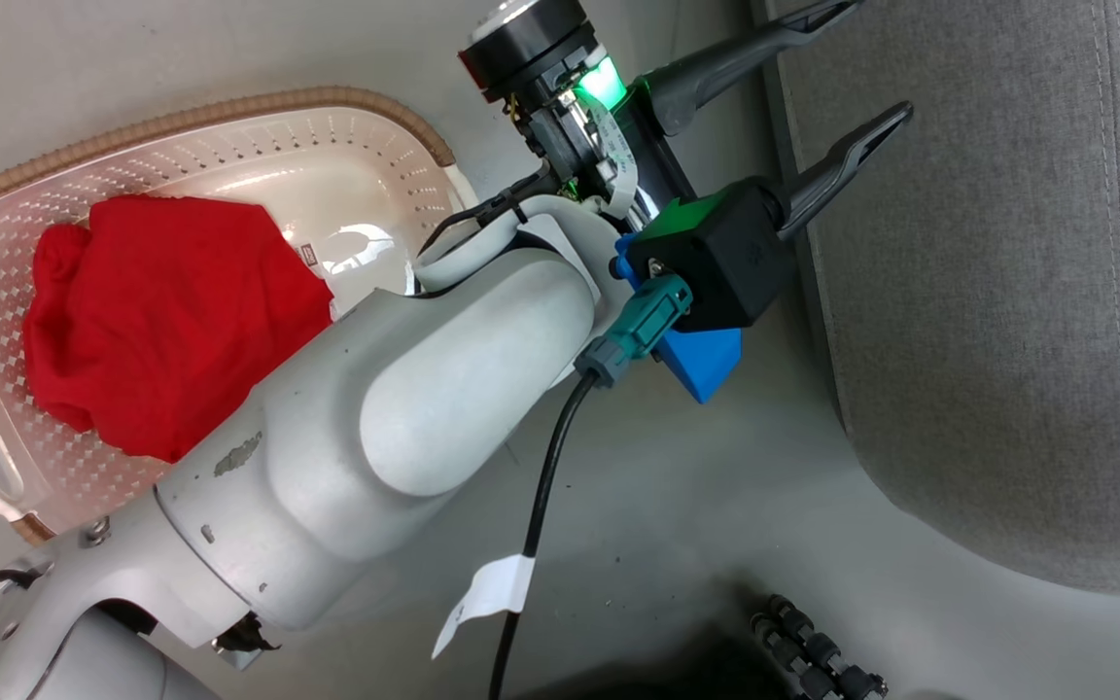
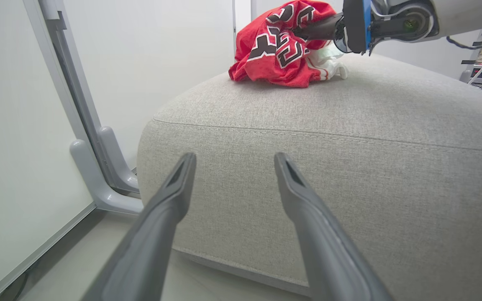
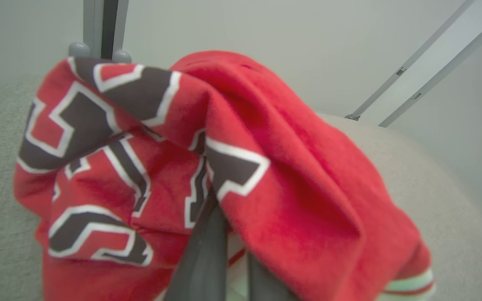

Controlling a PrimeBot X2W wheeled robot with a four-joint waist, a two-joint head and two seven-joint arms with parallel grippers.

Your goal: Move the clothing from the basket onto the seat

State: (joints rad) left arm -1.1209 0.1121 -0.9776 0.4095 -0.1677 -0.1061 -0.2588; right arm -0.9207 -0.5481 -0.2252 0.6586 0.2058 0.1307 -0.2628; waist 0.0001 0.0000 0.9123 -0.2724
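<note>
A plain red garment [image 1: 161, 321] lies bunched in the cream perforated basket [image 1: 366, 165] at the left of the head view. My left gripper [image 1: 876, 58] is open and holds nothing; it points at the side edge of the grey seat [image 1: 997, 292]. In the left wrist view its two fingers [image 2: 178, 184] stand apart in front of the seat [image 2: 349, 138]. On top of the seat rests the red jersey [image 2: 278, 46] with black-and-white lettering, and my right gripper [image 2: 308, 31] is shut on its upper folds. The jersey [image 3: 266, 167] drapes over that gripper [image 3: 228, 238] and hides the tips.
A grey metal post with a rounded foot [image 2: 98, 167] stands against the white wall left of the seat. A black cable with a white tag [image 1: 487, 593] hangs from my left arm. Dark ribbed parts [image 1: 813, 651] lie on the floor near the bottom edge.
</note>
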